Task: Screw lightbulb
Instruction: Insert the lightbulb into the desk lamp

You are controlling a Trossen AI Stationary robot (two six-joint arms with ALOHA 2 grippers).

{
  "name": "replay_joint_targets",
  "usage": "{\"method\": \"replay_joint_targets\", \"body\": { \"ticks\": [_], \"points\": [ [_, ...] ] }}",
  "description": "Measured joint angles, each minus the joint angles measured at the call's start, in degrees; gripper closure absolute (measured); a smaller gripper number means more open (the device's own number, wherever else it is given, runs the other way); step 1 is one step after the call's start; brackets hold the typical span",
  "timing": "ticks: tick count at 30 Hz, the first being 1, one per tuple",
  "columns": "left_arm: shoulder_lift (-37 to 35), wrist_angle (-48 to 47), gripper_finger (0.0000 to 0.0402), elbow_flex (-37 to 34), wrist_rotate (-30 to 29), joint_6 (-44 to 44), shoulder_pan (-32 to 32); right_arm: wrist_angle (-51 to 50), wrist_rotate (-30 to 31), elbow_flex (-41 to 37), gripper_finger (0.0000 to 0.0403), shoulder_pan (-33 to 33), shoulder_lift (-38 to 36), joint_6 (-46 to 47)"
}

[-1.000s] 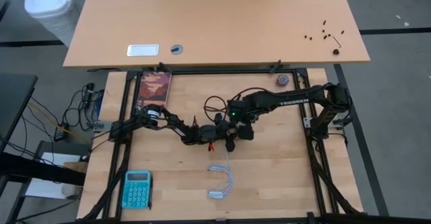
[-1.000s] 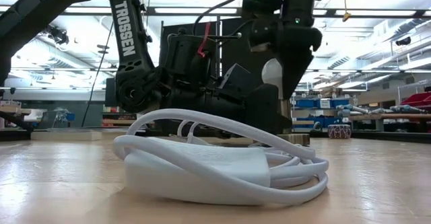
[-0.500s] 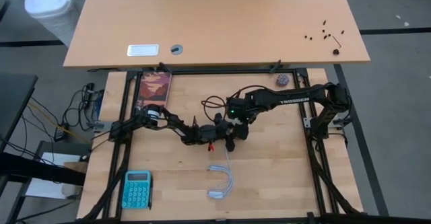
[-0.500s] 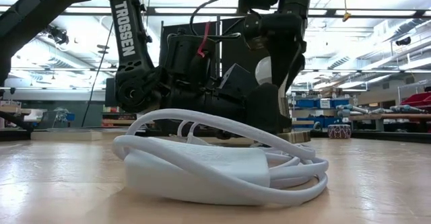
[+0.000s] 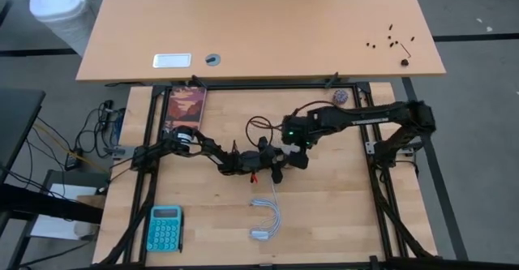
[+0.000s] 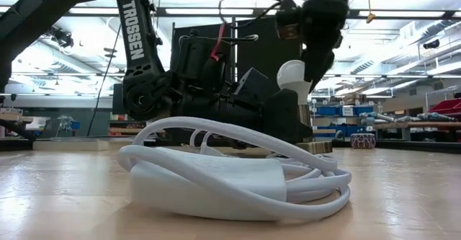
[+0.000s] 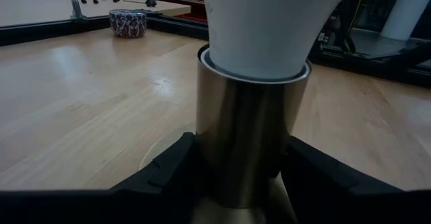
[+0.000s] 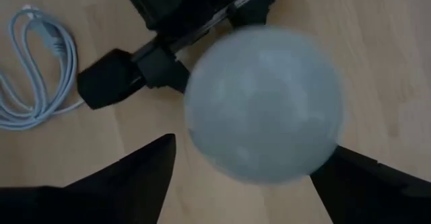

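Nearest the table's front edge, a teal calculator (image 5: 165, 227) and a coiled white cable (image 6: 230, 171), both well apart from the work. Behind the cable, mid-table: bulb (image 6: 291, 75) upright, base down in the socket (image 7: 252, 109). Gripped low on the socket by the left gripper (image 7: 250, 177), dark fingers pressed against either side of the metal barrel, pinning it to the table. Poised directly over the bulb's dome, the right gripper (image 8: 249, 177), fingers spread wide to either side and clear of the glass, holding nothing.

Judged to be partway through the screwing-in: a release between turns, or a let-go at the end. Depth of thread impossible to tell, with none showing above the socket's rim. Next, in all likelihood: wrist wound back, fingers closed lightly round the widest part of the dome, another twist about the vertical, left grip firm against the socket spinning along. Calls for a centred, gentle pinch, off-axis pressure being liable to tip bulb and socket together.

As for looks: small, white, matt, pear-shaped, round on top, narrowing to a neck ringed by the socket's pale collar; smooth and probably slippery under hard fingers. Socket a plain brushed-metal cylinder on a pale round foot. Farthest off, near the table's back edge, a small patterned ball (image 6: 362, 140), well apart from both arms
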Motion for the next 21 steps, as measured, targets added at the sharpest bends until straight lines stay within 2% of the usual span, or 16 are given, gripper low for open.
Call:
{"method": "replay_joint_targets", "body": {
  "ticks": [7, 13, 17, 21],
  "points": [
    [0.00, 0.00, 0.0203, 0.00, 0.03, -0.02, -0.18, 16.49, -0.41, -16.37, 0.0076, 0.06, -9.73, 1.43],
    [0.00, 0.00, 0.0203, 0.00, 0.03, -0.02, -0.35, 34.11, -0.43, -27.92, 0.0076, -0.34, -13.39, 0.32],
    [0.00, 0.00, 0.0203, 0.02, 0.03, -0.02, -0.39, 43.08, -0.39, -31.71, 0.0076, -1.58, -13.22, -2.25],
    [0.00, 0.09, 0.0203, 0.02, 0.03, -0.22, -0.39, 47.13, -0.41, -32.05, 0.0076, -2.61, -13.17, -5.69]
  ]
}}
